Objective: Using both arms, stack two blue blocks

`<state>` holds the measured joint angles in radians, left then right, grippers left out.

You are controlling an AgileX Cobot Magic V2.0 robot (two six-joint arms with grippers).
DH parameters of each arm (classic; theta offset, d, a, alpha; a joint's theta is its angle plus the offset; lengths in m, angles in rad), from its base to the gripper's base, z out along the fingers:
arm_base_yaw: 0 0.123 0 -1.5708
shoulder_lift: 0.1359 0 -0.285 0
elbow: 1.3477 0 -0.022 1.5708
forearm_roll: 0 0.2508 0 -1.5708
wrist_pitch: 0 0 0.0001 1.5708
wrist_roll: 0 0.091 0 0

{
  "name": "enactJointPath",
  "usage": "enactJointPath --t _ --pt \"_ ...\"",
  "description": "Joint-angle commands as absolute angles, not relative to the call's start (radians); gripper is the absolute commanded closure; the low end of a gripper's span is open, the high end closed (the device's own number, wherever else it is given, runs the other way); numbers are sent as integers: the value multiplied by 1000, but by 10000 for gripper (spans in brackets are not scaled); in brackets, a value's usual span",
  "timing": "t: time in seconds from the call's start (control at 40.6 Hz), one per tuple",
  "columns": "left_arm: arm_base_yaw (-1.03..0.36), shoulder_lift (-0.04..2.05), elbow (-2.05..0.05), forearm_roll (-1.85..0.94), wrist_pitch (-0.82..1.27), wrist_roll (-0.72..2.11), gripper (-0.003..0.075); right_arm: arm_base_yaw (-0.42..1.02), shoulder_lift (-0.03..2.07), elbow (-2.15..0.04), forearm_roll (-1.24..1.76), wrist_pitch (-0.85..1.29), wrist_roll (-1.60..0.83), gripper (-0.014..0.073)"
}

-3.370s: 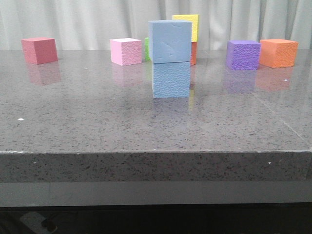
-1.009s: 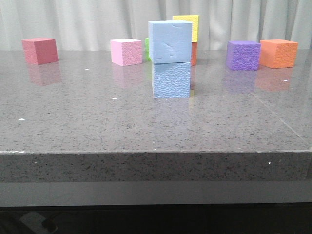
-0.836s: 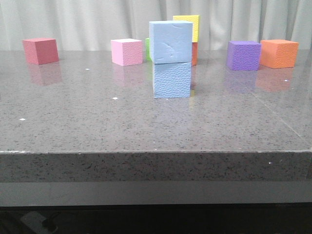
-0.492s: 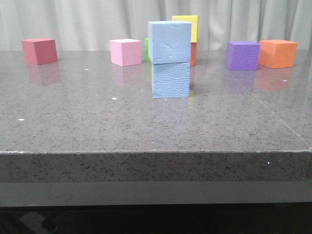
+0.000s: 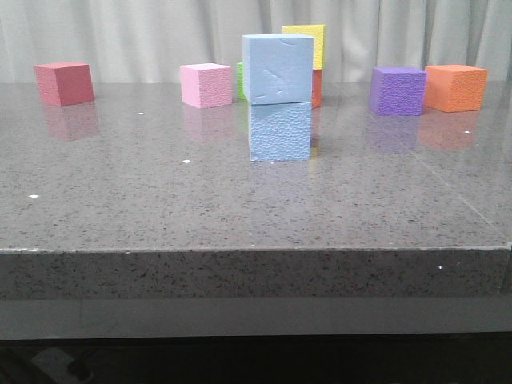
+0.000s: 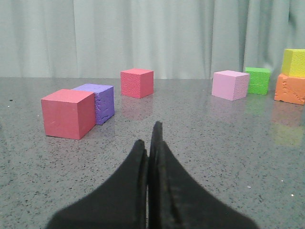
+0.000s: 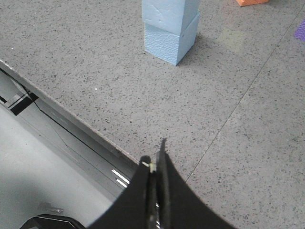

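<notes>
Two pale sky-blue foam cubes stand stacked mid-table in the front view: the upper blue block [image 5: 278, 68] rests on the lower blue block [image 5: 279, 131], turned slightly. The stack also shows in the right wrist view, upper block [image 7: 167, 12] on lower block [image 7: 170, 42]. My right gripper [image 7: 155, 155] is shut and empty, over the table's front edge, well back from the stack. My left gripper [image 6: 148, 138] is shut and empty, low over the table; the blue blocks are out of its view. Neither gripper shows in the front view.
At the back of the table stand a red cube [image 5: 64, 82], a pink cube [image 5: 206, 85], a yellow cube [image 5: 310, 38] on an orange-red one, a purple cube [image 5: 397, 90] and an orange cube [image 5: 456, 87]. The left wrist view shows a red cube [image 6: 67, 113] against a purple one [image 6: 101, 102].
The stack and the other cubes stay in place. The front view only shifts by a few pixels.
</notes>
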<state>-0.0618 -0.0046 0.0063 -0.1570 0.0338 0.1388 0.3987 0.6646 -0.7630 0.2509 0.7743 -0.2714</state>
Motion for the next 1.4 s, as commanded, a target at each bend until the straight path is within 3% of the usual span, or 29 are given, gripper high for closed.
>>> enactJointPath --t 0.0,0.271,1.378 --pt "-70 -25 8 -141 -48 127 741 392 665 -789 264 717 -280 722" --pt "-70 -25 8 -31 -49 -63 741 392 665 -789 264 717 -280 722" --pt "-70 -22 8 -31 -92 -63 741 392 665 -789 264 717 -280 722"
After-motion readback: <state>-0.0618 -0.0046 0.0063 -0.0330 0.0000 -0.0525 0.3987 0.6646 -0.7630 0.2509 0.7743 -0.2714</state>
